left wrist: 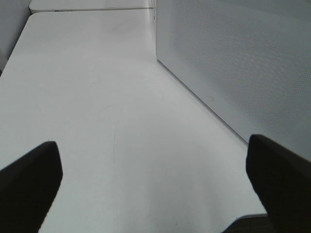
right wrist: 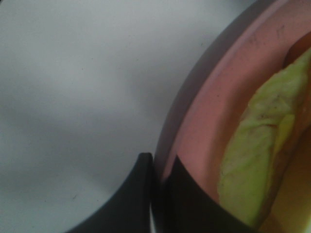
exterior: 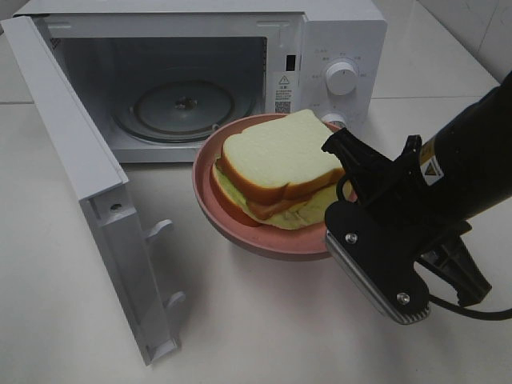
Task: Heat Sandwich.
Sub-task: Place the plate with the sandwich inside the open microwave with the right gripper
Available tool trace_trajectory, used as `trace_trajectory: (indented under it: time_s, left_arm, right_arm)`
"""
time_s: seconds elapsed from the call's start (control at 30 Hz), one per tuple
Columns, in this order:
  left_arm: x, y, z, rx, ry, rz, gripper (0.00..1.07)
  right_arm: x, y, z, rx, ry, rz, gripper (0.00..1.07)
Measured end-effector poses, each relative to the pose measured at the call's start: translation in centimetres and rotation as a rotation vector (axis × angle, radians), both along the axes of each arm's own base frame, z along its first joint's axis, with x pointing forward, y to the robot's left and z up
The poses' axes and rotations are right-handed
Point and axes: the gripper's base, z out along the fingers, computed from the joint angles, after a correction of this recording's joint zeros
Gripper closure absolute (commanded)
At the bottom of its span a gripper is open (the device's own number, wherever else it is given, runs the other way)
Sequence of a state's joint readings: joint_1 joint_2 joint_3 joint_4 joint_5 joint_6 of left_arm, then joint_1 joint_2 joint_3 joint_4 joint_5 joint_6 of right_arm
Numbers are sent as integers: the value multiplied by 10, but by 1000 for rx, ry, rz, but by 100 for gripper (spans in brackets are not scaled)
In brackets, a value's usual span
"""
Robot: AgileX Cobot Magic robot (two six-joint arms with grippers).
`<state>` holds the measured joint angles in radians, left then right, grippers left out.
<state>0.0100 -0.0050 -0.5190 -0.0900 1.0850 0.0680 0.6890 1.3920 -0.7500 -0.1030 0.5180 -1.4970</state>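
The loading step is judged to be in hand. The microwave [exterior: 336, 48] is stood open, with its door [exterior: 88, 176] swung wide to the left, and the glass turntable [exterior: 184, 108] is seen bare. The pink plate [exterior: 276, 244] is held just in front of the opening, its near rim pinched between the closed jaws of the right gripper [right wrist: 158, 167]. It is raised off the table [exterior: 264, 328]. The sandwich [exterior: 280, 160] is carried on the plate, just beside the jaws but untouched by them. A level carry forward onto the turntable is called for next. The left gripper [left wrist: 153, 174] is spread wide and empty over the table.
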Motion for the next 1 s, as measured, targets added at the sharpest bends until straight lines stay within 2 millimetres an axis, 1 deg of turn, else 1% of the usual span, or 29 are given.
trace_trajectory:
  time_s: [0.13, 0.27, 0.37, 0.4, 0.47, 0.57, 0.7, 0.77, 1.0]
  left_arm:
    - [0, 0, 0, 0, 0, 0, 9]
    - [0, 0, 0, 0, 0, 0, 9]
    - [0, 0, 0, 0, 0, 0, 9]
    - [0, 0, 0, 0, 0, 0, 9]
    - [0, 0, 0, 0, 0, 0, 9]
    - [0, 0, 0, 0, 0, 0, 9]
    - [0, 0, 0, 0, 0, 0, 9]
    - [0, 0, 0, 0, 0, 0, 9]
    - [0, 0, 0, 0, 0, 0, 9]
  right_arm:
    - [0, 1, -1, 1, 5, 7, 107]
    - [4, 6, -7, 4, 41, -5, 107]
    - [14, 17, -9, 12, 60, -12, 107]
    - [14, 17, -9, 12, 60, -12, 107]
    - [24, 25, -8, 16, 58, -2, 107]
    - [29, 29, -8, 18, 60, -3, 107]
    - [42, 42, -9, 12, 81, 9, 107]
    - [44, 44, -9, 12, 81, 9, 107]
    - [64, 60, -11, 18, 73, 9, 107]
